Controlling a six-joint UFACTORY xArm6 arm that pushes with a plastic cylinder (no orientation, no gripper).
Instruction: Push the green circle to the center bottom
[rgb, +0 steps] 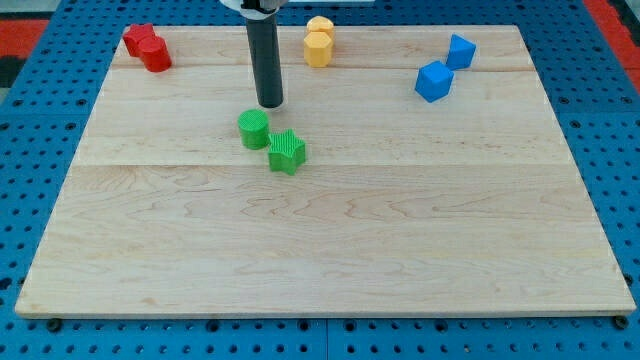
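Just below my tip — green circle, close, green star touching it, bare rod — nothing grasped

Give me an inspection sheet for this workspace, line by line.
Surface: pale wooden board, flat.
Job's things: green circle just above-left of the green star, close together.
Clutter: two red blocks at the top left, two yellow blocks at the top centre, two blue blocks at the top right.
Hand: none; my tip sits just above the green circle.
Cables: nothing seen.
Surroundings: blue perforated base.
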